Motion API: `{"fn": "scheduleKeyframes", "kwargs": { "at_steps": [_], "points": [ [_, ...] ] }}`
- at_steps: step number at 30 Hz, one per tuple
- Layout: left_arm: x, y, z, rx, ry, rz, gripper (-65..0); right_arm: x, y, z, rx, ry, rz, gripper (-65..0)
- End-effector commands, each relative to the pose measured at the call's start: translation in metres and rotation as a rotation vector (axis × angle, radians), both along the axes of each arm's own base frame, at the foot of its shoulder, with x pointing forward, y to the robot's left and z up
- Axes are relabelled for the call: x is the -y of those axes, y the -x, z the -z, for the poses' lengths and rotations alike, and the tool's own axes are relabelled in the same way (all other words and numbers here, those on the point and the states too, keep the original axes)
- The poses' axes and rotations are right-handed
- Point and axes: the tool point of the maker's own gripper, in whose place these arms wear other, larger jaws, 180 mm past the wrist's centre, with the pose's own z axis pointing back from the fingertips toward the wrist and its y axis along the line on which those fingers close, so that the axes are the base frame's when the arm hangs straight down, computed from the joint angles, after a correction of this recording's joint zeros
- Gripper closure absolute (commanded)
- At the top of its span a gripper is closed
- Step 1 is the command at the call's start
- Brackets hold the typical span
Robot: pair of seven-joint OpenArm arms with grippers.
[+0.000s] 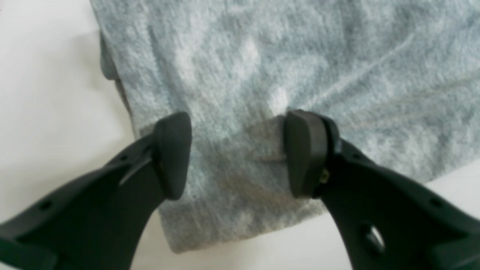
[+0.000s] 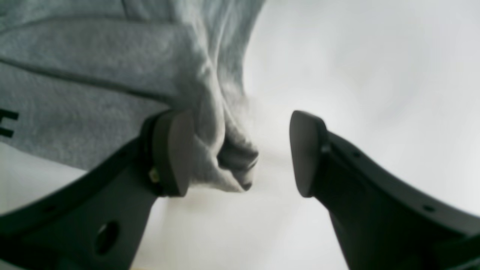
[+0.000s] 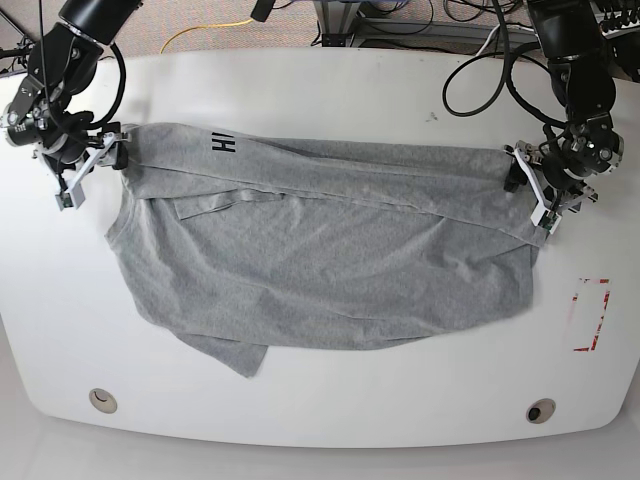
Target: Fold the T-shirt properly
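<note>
Our two grippers, left (image 1: 236, 153) and right (image 2: 240, 153), both gape apart at opposite ends of the shirt (image 3: 320, 260). Cloth lies between each pair of fingers. We should pinch both corners together before lifting evenly.

Only black block letters on the grey T-shirt (image 3: 330, 250), near its upper left edge in the base view, turned sideways and reading about "HI", with the same black print partly cut off at the left border of the right wrist view.
</note>
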Motion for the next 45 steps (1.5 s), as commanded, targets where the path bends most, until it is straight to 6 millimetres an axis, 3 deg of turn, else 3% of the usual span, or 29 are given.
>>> {"fn": "scheduleKeyframes", "kwargs": {
  "at_steps": [1, 6, 9, 11, 14, 17, 23, 31, 36, 39, 42, 45],
  "points": [
    [-0.015, 0.007, 0.003, -0.044, -0.061, -0.013, -36.5, -0.003, -0.005, -0.006, 0.035, -0.007, -0.006, -37.9],
    [-0.014, 0.007, 0.002, -0.043, -0.062, -0.011, -36.4, -0.014, 0.008, 0.021, -0.024, -0.083, 0.019, -36.6],
    [-0.009, 0.013, 0.008, -0.057, -0.050, -0.012, -31.8, -0.015, 0.013, 0.036, -0.049, -0.124, 0.041, -27.4],
    [-0.007, 0.013, 0.004, -0.047, -0.061, -0.003, -26.9, -0.014, 0.015, 0.040, -0.055, -0.136, 0.048, -16.5],
    [-0.011, 0.027, 0.005, -0.089, -0.093, 0.000, -26.1, -0.014, 0.023, 0.043, -0.069, -0.137, 0.047, -9.8],
    [-0.011, 0.030, -0.003, -0.088, -0.126, 0.009, -26.0, -0.002, 0.025, 0.032, -0.063, -0.083, 0.033, -9.7],
    [-0.011, 0.051, 0.003, -0.130, -0.146, 0.021, -25.7, 0.001, 0.037, 0.019, -0.055, -0.015, -0.003, -9.4],
    [-0.006, 0.101, 0.005, -0.199, -0.199, 0.070, -26.0, 0.001, 0.066, 0.013, -0.103, 0.051, -0.039, -9.4],
    [0.000, 0.122, 0.002, -0.219, -0.214, 0.098, -26.1, -0.003, 0.080, 0.010, -0.122, 0.078, -0.062, -10.6],
    [0.003, 0.124, 0.000, -0.214, -0.215, 0.104, -26.1, -0.005, 0.079, 0.004, -0.106, 0.093, -0.073, -18.1],
    [0.003, 0.121, -0.002, -0.204, -0.217, 0.105, -27.4, -0.008, 0.073, -0.009, -0.069, 0.121, -0.093, -35.2],
    [0.004, 0.120, -0.003, -0.201, -0.218, 0.107, -35.8, -0.012, 0.067, -0.020, -0.038, 0.145, -0.111, -47.9]
  ]
}}
